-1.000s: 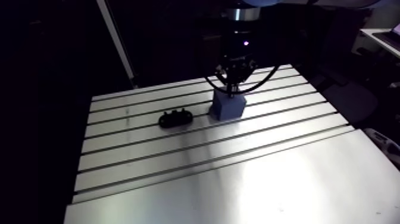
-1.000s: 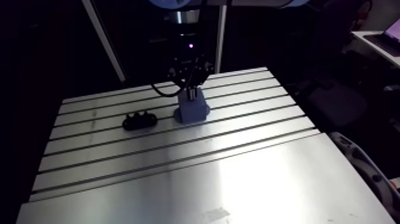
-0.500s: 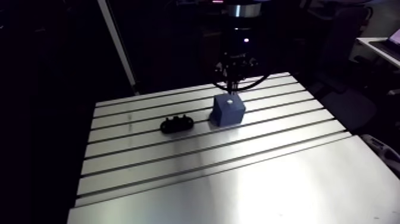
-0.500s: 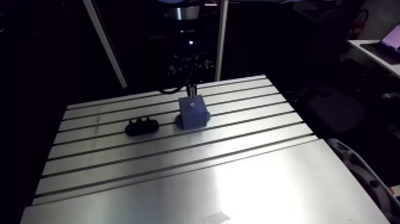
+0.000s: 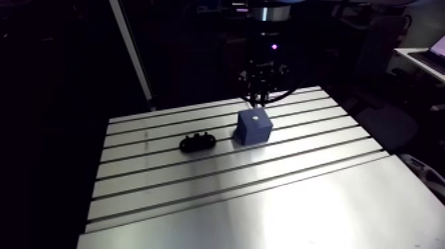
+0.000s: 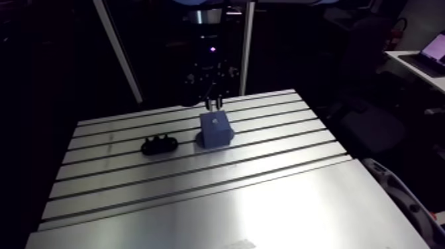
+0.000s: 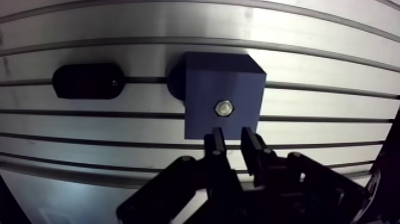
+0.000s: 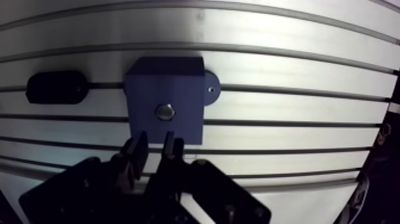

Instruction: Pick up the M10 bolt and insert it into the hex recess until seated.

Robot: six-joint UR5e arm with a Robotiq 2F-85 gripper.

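Empty, narrow-gapped end effector [image 7: 232, 138] clear of blue block [image 7: 202, 89]; bolt [image 7: 224, 108] in its top face, perhaps not flush: risk of a proud, unseated bolt, or a snag on any low pass.

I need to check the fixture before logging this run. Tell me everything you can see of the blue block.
The blue block is a dark, matte, plastic-looking cube standing upright on the slotted table. A rounded base tab with a small hole juts from one side, another tab from the opposite side. A shiny bolt head sits centred in its top face. The end effector hovers above, open, touching nothing; a black holder lies apart beside it.
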